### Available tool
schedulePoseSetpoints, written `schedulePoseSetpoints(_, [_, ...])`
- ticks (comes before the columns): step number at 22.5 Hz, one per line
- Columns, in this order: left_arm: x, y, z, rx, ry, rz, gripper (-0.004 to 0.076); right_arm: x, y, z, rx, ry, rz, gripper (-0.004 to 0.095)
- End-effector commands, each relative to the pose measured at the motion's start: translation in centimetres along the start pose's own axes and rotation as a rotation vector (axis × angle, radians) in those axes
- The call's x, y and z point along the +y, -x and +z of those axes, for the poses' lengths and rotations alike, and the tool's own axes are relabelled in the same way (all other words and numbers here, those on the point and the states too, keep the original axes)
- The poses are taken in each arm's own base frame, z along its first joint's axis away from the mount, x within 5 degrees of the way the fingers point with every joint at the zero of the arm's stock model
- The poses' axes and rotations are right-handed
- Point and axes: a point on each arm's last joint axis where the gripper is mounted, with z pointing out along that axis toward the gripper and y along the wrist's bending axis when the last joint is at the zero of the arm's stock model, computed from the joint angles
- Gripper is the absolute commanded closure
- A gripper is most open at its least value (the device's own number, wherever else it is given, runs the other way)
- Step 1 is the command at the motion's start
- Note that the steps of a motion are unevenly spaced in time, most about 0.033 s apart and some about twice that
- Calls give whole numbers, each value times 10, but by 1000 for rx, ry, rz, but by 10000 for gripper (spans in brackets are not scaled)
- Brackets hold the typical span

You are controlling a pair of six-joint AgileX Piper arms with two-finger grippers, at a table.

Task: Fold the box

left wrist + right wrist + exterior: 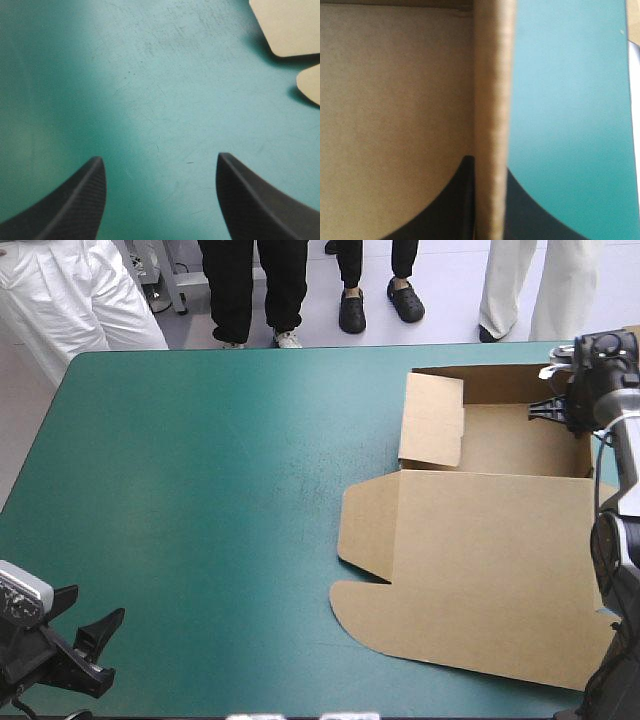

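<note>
Two arms, one brown box (480, 570), which lies on the right half of the teal-green cover (200, 490). Its tray part sits toward the far right corner of the table, and the lid (490, 590) lies flat toward the near edge.

**Right arm.** The right gripper (550, 408) pinches the tray's right wall (492, 100). One black finger is inside the tray and one outside, with the board's edge running between them.

**Left arm.** The left gripper (90, 612) hovers with its fingers spread over bare cover near the left near corner. It is well apart from the box and holds nothing. Only the lid's rounded flaps (290, 25) show ahead of it.

**Risks, as a judgement:**
- **Sliding.** Nothing pins the sheet, so any sideways pull by the right arm is likely to slide the whole box across the smooth cover instead of folding it.
- **Thin grip.** The pinch sits on a narrow strip of board near the wall's top. A quick or twisting move could let the wall slip out, or crease it away from its score line.
- **Loose wall.** The left wall (432, 420) stands raised with nothing seen holding it, so it may drop back if the tray is jolted.
- **Off the edge.** The tray sits close to the table's right edge, so a push outward could carry it partly off the cover.
</note>
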Motion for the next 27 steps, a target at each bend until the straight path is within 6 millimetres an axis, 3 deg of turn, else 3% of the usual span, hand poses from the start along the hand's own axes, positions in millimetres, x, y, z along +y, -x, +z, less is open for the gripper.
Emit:
schedulePoseSetpoints(1, [1,9,-4,-57,2,6,274,-62,-6,-17,-49,-28,127,929])
schedulePoseSetpoints(3, [1,9,-4,-58,4,7,274,-87,-11,-1,-19,-32,185,929])
schedulePoseSetpoints(6, [2,9,-4,-58,14,15,274,-105,-16,26,32,17,242,923])
schedulePoseSetpoints(10, [2,9,-4,-59,19,16,274,-93,-13,53,77,88,244,923])
schedulePoseSetpoints(16, [3,9,-4,-59,23,18,274,-94,-12,54,64,84,225,888])
schedulePoseSetpoints(21, [3,9,-4,-60,29,20,274,-93,-12,54,58,100,219,674])
schedulePoseSetpoints(24, [3,9,-4,-56,29,19,274,-93,-12,54,58,99,212,457])
schedulePoseSetpoints(27, [3,8,-4,-47,23,17,274,-93,-12,54,63,99,212,320])
